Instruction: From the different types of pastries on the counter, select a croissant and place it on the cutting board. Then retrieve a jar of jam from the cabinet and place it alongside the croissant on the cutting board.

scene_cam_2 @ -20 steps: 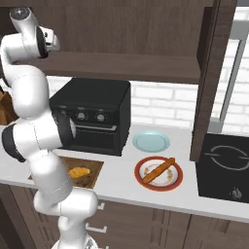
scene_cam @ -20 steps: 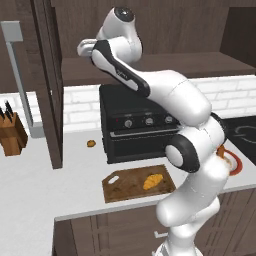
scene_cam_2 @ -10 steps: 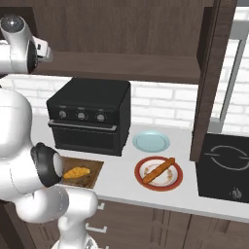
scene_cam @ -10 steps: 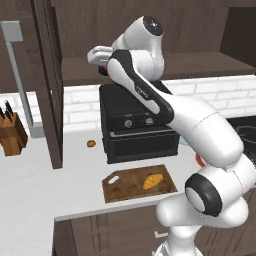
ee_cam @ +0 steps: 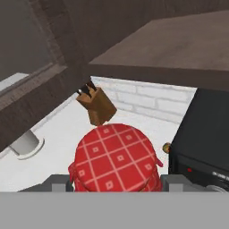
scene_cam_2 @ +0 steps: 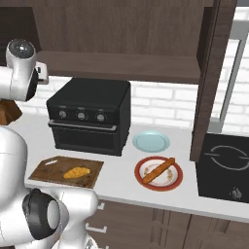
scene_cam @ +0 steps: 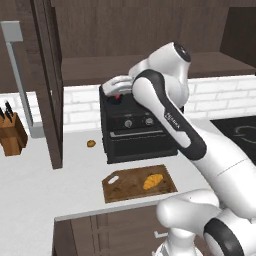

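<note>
A: What sits under the gripper (ee_cam: 116,183)?
B: The counter with the cutting board, in front of a black oven (scene_cam: 137,132) box. In the hand view the oven stands at the right edge.
A: And ahead of it?
B: A brown knife block (ee_cam: 96,107) on the pale counter (scene_cam: 45,185), with a white brick wall (scene_cam: 220,95) behind.
A: Higher up?
B: The dark brown cabinet (scene_cam: 150,30), above and beyond it.
A: The far side?
B: A black cooktop (scene_cam_2: 226,165), well apart, past the oven. Dark drawer fronts (scene_cam_2: 160,223) run far below.
</note>
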You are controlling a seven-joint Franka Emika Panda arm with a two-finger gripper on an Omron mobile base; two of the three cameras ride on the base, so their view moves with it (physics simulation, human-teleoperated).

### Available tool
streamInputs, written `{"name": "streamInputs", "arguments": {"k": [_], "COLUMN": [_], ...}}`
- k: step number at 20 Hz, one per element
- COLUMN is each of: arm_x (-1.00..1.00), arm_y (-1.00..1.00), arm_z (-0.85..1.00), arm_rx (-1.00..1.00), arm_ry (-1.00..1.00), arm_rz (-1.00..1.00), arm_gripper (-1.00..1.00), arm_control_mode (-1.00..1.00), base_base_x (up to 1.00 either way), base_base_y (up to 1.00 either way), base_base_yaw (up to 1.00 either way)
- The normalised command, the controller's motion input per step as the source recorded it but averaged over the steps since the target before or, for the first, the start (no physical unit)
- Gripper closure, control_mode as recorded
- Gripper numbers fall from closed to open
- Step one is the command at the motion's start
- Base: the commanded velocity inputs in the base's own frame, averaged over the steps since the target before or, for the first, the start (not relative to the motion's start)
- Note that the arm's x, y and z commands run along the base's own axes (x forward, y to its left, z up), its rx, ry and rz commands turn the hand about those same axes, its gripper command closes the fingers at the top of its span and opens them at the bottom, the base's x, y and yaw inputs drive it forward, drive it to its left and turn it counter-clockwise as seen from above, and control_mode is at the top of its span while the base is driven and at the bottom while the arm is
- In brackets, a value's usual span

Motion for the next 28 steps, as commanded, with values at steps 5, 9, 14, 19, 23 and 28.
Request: {"name": "streamInputs", "arguments": {"k": [5, 9, 14, 19, 23, 28], "arm_x": [-0.08, 0.06, 0.02, -0.01, -0.11, -0.11], "arm_y": [0.03, 0.01, 0.0, 0.0, 0.0, -0.01], "arm_z": [-1.0, -0.99, -0.97, -0.99, -0.91, -0.77], "arm_rx": [-0.19, -0.21, -0.19, -0.04, 0.0, 0.0], "arm_ry": [0.19, 0.09, 0.0, 0.0, 0.0, 0.0], "arm_rz": [0.2, 0.13, 0.02, 0.0, 0.0, 0.0], "arm_gripper": [1.0, 1.0, 1.0, 1.0, 1.0, 1.0], "arm_control_mode": [-1.0, -1.0, -1.0, -1.0, -1.0, -1.0], "base_base_x": [0.0, 0.0, 0.0, 0.0, 0.0, 0.0], "base_base_y": [0.0, 0.0, 0.0, 0.0, 0.0, 0.0], "base_base_yaw": [0.0, 0.0, 0.0, 0.0, 0.0, 0.0]}}
